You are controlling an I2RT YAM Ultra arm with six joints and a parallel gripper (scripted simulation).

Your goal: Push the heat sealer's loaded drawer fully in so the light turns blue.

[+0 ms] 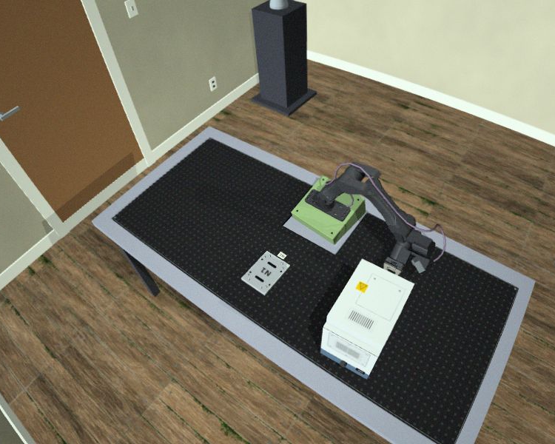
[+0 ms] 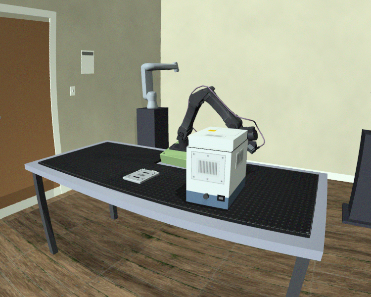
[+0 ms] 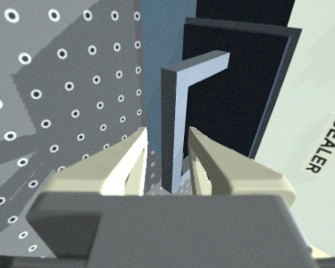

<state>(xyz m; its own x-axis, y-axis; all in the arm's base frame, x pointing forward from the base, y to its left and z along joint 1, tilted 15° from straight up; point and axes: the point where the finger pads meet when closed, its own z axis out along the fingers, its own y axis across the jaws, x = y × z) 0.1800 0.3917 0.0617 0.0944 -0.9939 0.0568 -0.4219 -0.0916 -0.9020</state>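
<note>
The white and blue heat sealer (image 1: 388, 298) (image 2: 217, 143) (image 3: 319, 85) stands upright with its back toward the top and exterior views. In the wrist view, the dark drawer front (image 3: 238, 98) carries a grey bar handle (image 3: 181, 89). My gripper (image 1: 391, 271) (image 3: 167, 134) is at the sealer's handle side, partly open, with its two pale fingers on either side of the handle bar. Gaps show between the bar and both fingertips, so it is not gripped. How far in the drawer sits is unclear. The light, seal sheet, plate and sealing frame are not visible.
A grey fixture plate (image 1: 263, 277) (image 2: 140, 177) lies on the black perforated mat (image 1: 186, 191) (image 2: 93, 156), to the sealer's left in the top and exterior views. The green arm base (image 1: 311, 222) (image 2: 171, 158) stands at the table's far side. A "SEALER" label (image 3: 325, 143) is on the sealer's pale face.
</note>
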